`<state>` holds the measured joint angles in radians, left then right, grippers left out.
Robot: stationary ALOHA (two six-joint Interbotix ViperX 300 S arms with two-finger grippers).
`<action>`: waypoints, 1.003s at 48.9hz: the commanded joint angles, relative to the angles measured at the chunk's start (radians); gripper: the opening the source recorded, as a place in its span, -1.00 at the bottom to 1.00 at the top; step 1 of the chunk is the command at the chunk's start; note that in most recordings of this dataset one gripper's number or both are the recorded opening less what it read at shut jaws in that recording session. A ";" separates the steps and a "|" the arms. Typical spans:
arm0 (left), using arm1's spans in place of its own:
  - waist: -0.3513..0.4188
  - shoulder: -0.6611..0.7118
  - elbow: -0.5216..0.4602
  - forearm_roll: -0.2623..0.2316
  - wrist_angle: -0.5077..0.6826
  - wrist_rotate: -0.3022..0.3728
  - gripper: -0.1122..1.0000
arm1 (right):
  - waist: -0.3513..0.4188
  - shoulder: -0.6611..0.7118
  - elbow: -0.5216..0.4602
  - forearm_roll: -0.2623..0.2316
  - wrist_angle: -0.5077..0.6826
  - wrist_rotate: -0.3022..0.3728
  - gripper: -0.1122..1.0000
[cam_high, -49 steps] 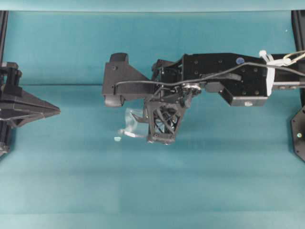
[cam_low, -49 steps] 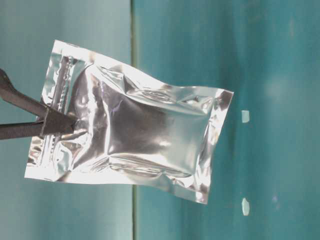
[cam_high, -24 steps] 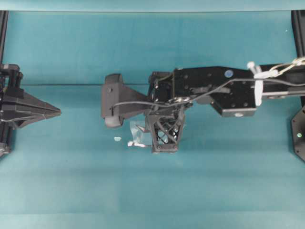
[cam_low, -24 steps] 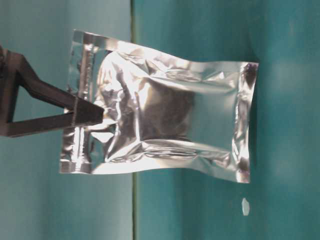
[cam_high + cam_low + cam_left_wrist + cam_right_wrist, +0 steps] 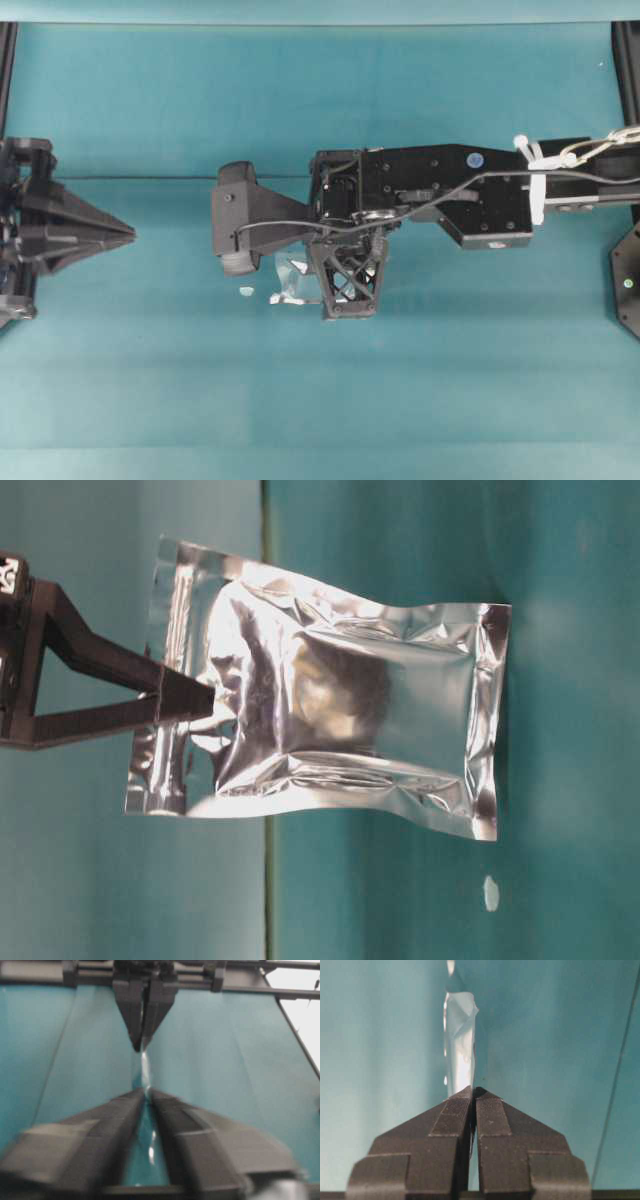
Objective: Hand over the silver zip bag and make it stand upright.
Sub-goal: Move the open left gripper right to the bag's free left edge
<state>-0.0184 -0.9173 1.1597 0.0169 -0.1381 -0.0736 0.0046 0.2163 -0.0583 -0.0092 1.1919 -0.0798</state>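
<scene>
1. One crinkled, shiny silver foil zip bag fills the middle of my table-level view, its long axis running left to right across the frame, zip band at the left end, sealed bottom edge at the right.
2. I see it edge-on in the right wrist view, a thin strip pointing straight away from the fingers.
3. Its flat sealed borders are bright; the centre is darker and reflective, heavily creased.
4. My right gripper has its jaws pressed together on the bag's zip end; overhead, that arm reaches from the right edge to frame centre.
5. My left gripper sits at the left edge, well apart from the bag; its fingers stand slightly parted, holding nothing.
</scene>
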 commanded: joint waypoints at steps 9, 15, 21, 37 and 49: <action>0.003 0.043 0.002 0.002 -0.011 -0.049 0.84 | 0.003 -0.011 -0.021 -0.018 0.018 -0.011 -0.77; 0.003 0.074 0.002 0.002 -0.012 -0.061 0.84 | 0.003 -0.006 -0.029 -0.020 0.015 -0.011 -0.77; 0.002 0.115 0.000 0.002 -0.025 -0.066 0.82 | 0.005 -0.002 -0.037 -0.020 0.008 -0.009 -0.77; -0.002 0.333 0.046 0.002 -0.273 -0.201 0.82 | 0.006 0.000 -0.041 -0.020 0.003 -0.003 -0.77; -0.006 0.598 -0.005 0.002 -0.448 -0.224 0.82 | 0.006 0.000 -0.041 -0.020 0.003 0.003 -0.77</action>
<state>-0.0215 -0.3973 1.1904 0.0169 -0.5354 -0.2961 0.0061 0.2286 -0.0798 -0.0261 1.1996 -0.0798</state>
